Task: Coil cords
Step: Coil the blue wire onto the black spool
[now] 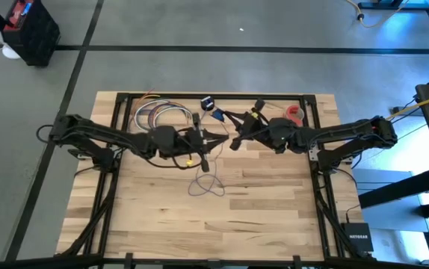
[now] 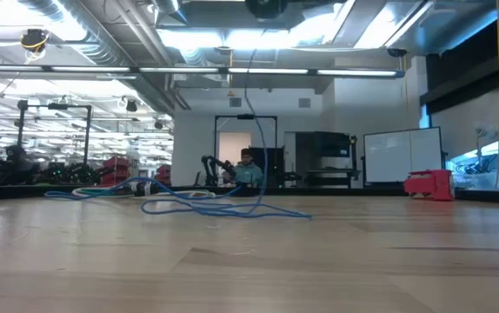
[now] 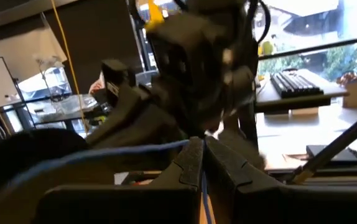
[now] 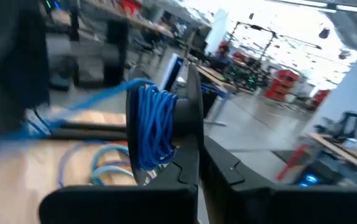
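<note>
The thin blue cord runs between my two grippers, which meet above the table's middle. Part of it hangs down (image 2: 259, 148) and lies in loose loops on the wood (image 1: 207, 185), also seen low across the table (image 2: 206, 207). My left gripper (image 1: 216, 138) is shut on a strand of it (image 3: 202, 155). My right gripper (image 1: 235, 140) is shut, with a small coil of the same cord (image 4: 153, 124) at its fingers. The cord's ends are not visible. My left gripper pinches a single strand of the cord (image 3: 194, 144) between its two fingertips. The fingers lie about level and point toward the table's right. One run (image 3: 104, 157) leads off sideways; another (image 3: 206, 202) drops below the fingers. My right gripper holds a bundle of several turns of the cord (image 4: 157, 140) at its shut fingers, which lie about level and point toward the table's left. The bundle stands upright, clear of the table. A strand (image 4: 85, 102) leads away from it. The bundle hides exactly where the fingers clamp.
A pile of other coloured cables (image 1: 162, 116) lies at the far left of the table. A small blue item (image 1: 207, 103) and the red tape roll (image 1: 295, 113) sit along the far edge. Bare wood (image 1: 199, 224) stretches across the near half.
</note>
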Controlling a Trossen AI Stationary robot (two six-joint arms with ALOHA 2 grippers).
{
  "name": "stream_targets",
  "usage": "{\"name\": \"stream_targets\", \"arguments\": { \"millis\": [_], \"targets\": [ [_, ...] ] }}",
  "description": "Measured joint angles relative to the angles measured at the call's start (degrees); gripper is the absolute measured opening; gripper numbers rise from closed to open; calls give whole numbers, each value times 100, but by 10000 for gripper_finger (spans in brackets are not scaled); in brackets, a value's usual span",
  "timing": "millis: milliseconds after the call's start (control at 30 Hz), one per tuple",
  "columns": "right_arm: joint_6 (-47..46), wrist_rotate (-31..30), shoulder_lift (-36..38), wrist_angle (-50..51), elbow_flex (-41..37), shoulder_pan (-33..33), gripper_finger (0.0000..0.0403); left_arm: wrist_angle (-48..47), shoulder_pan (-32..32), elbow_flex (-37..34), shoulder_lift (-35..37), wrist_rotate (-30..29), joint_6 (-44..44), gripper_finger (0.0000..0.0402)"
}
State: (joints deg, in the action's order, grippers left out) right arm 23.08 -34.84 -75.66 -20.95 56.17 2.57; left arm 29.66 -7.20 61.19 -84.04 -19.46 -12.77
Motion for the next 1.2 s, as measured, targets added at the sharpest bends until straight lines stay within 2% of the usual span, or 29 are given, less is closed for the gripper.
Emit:
{"name": "stream_targets", "arguments": {
  "millis": [167,400,867,1200],
  "targets": [
    [-413,457,60,-414,-3,4,5,-47,7,2,-274,-24,-33,5],
    [-914,1051,448,-489,-14,11,5,-114,42,31,-345,-72,-147,5],
    [-1090,1137,1055,-372,12,482,5,-675,260,15,-344,-145,-123,5],
    [-1080,1143,1098,530,763,544,5,-1034,271,2,-355,-204,-122,5]
  ]
}}
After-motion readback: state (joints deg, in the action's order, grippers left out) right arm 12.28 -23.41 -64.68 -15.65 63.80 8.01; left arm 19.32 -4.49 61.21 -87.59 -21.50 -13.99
